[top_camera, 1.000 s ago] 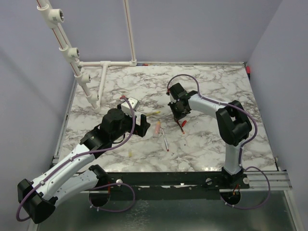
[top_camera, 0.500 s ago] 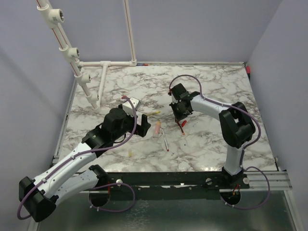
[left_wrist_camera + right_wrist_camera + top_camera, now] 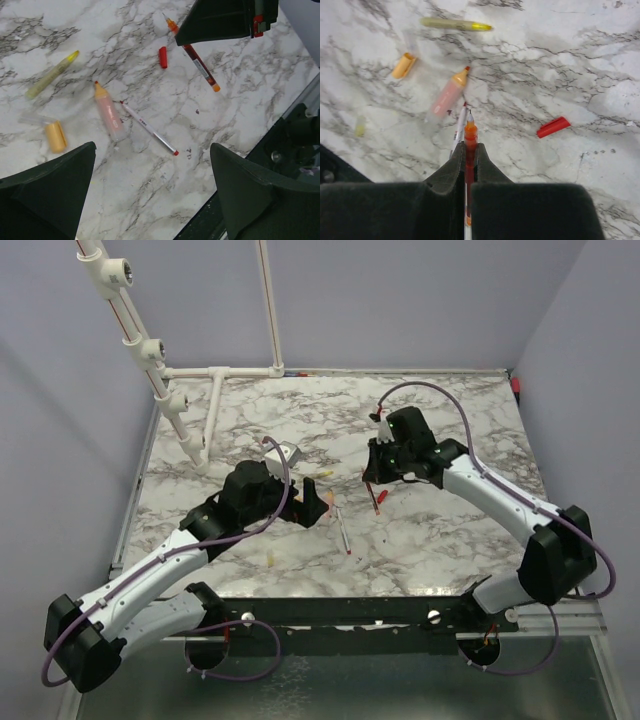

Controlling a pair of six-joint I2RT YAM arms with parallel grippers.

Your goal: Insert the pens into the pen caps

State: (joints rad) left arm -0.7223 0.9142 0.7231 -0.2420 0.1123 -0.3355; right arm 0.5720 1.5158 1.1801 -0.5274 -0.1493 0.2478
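From above, my right arm stretches forward, its right tool point(image 3: 376, 478) hanging over the middle of the counter point(image 3: 450, 410). The left tool point(image 3: 306, 506) reaches in from lower left, just beside the salmon pen point(image 3: 328, 502).

In the left wrist view, its jaws stand wide apart, empty. The red cap point(image 3: 162, 57) lies at upper centre, near the red pen point(image 3: 197, 62).

In the right wrist view, the tool is pinched tight on the red pen, tip up-frame, with the cap right of centre. I judge the pen grasped and capping not begun. Next I must pass the pen to my left tool, then lift that cap and line up the axes.
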